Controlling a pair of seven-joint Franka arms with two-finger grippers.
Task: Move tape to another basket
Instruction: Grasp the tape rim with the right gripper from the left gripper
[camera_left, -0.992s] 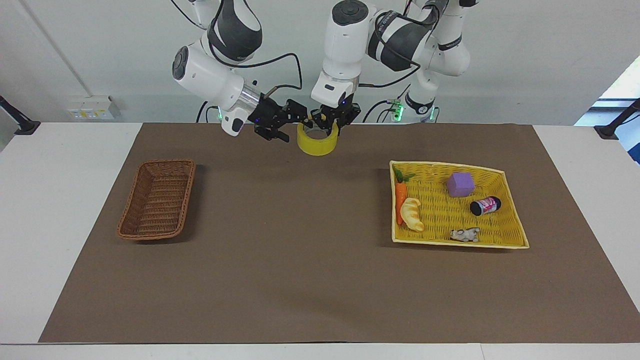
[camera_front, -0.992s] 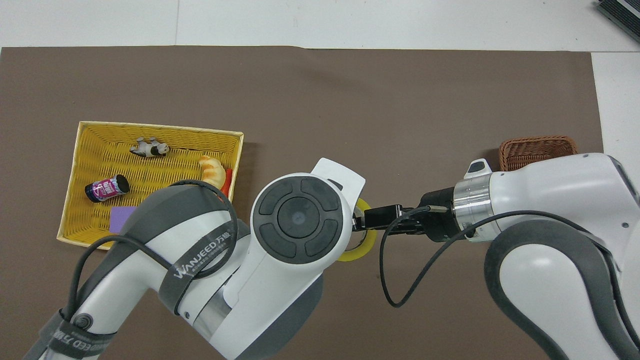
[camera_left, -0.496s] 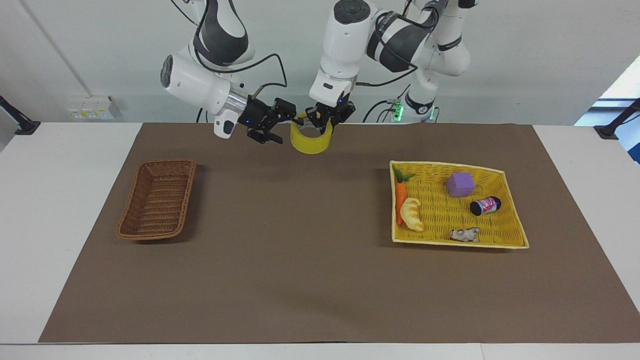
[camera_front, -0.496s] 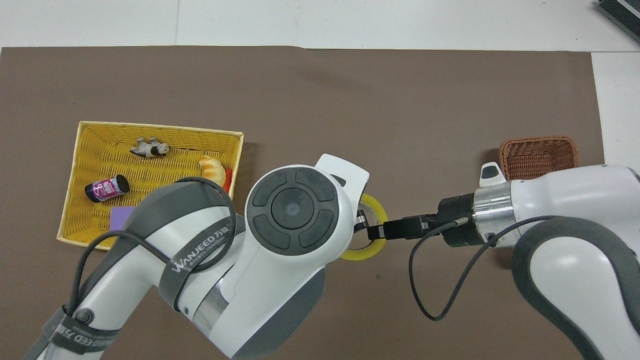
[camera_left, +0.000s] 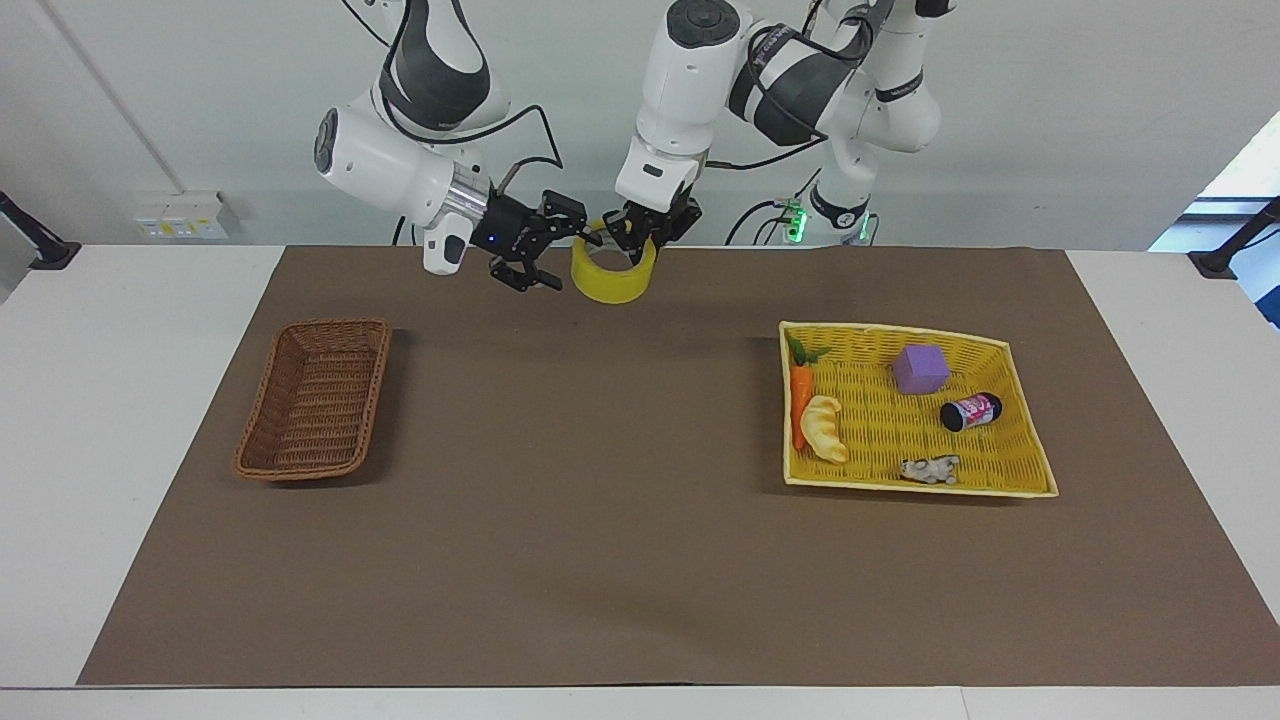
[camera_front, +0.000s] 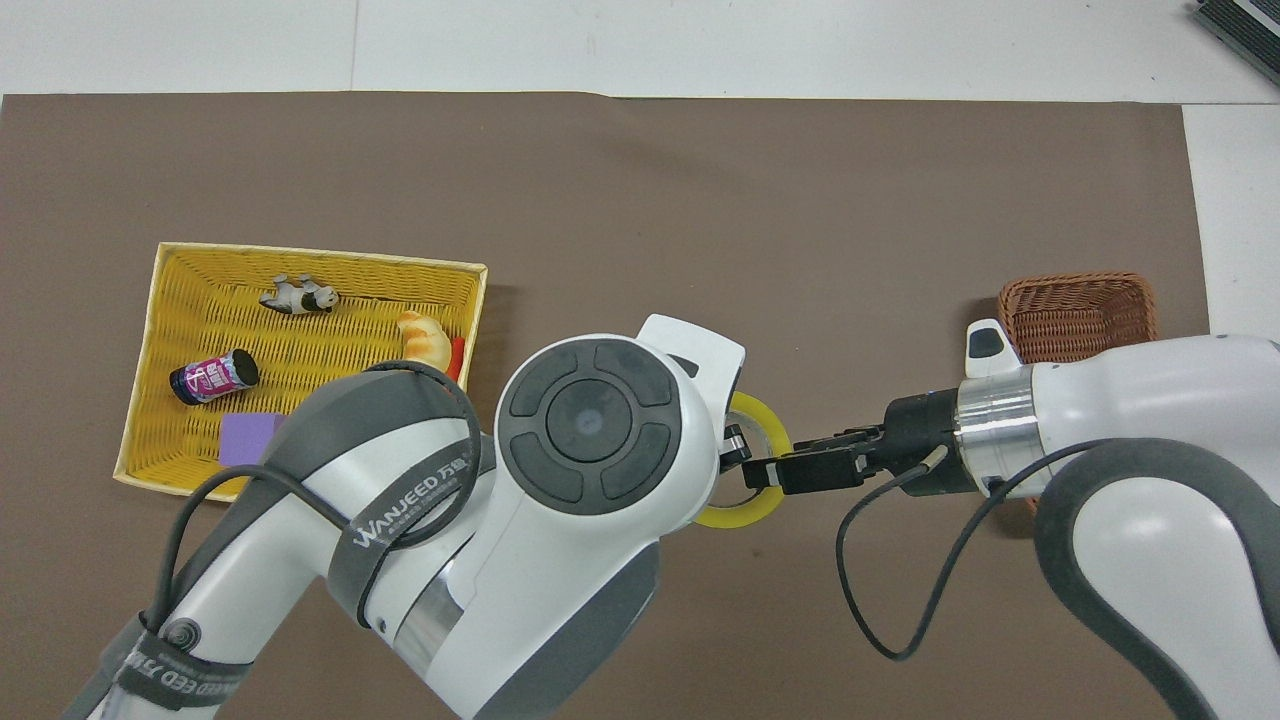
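**Tape aloft between both grippers**

- Yellow tape roll (camera_left: 612, 276): I see it held in the air over the brown mat's (camera_left: 620, 560) middle, well in from its edges.
- Left gripper (camera_left: 634, 237): my fingers pinched tight on the roll's rim from above.
- Right gripper (camera_left: 548, 249): jaws spread wide, level beside the roll; one fingertip at its rim, contact unclear.
- Brown wicker basket (camera_left: 316, 398): toward the right arm's end.
- Yellow basket (camera_left: 1020, 440): toward the left arm's end; holds carrot (camera_left: 800, 392), croissant (camera_left: 826, 428), purple cube (camera_left: 920, 368), small can (camera_left: 970, 411), toy animal (camera_left: 930, 469).
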